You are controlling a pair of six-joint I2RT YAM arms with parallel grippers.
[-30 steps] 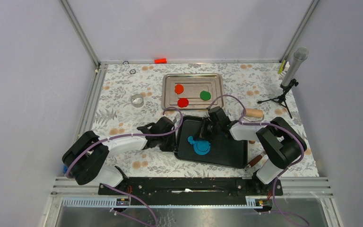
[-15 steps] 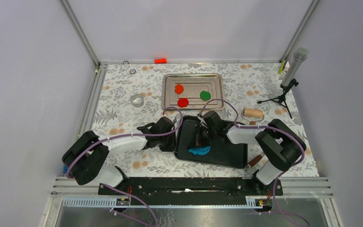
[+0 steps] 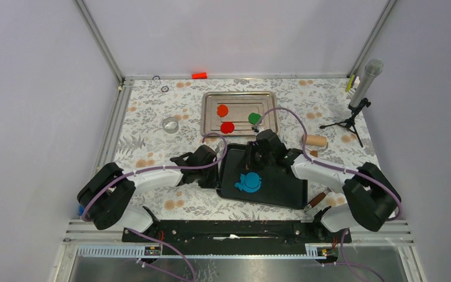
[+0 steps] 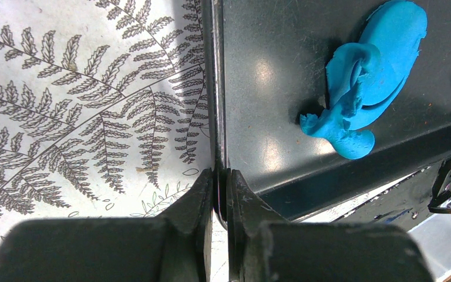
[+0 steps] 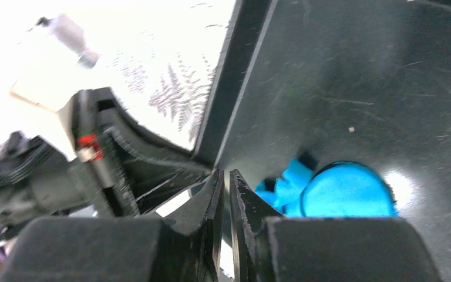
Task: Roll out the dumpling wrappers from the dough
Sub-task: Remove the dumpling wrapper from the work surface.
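Two trays share the flower-printed worktop [image 3: 152, 126], and I will take things from the biggest down. Under the right end effector [image 5: 226, 182] lies the shallow rectangular black tray [image 3: 282, 189], my working surface. The left end effector [image 4: 219, 179] is clamped on that tray's left rim, one finger outside and one inside. I judge it is there to stop the tray sliding while clay is pressed.

Beyond the right end effector, toward the far wall, sits the rectangular silver metal tray [image 3: 270, 101], apparently the place for finished pieces. The dumpling wrappers, small flat clay discs, lie on it apart from one another: one orange [image 3: 222, 110], one red [image 3: 228, 127], one green [image 3: 255, 118].

The right end effector has its fingers drawn together, only a slit between them and nothing held. The dough [image 5: 343, 195], bright blue soft modelling clay, lies on the black tray just ahead of those fingertips and across the rim from the left end effector. It is a roundish flat patch with a ragged flap folded up on one edge, so I judge it wants flattening again before another disc comes out.

For room, bare black surface opens to the right of the right end effector; the raised rim by the left fingers is the edge to mind. Off to that same right side, on the worktop just past the tray's far corner, lies a short wooden roller [image 3: 314, 141], untouched.
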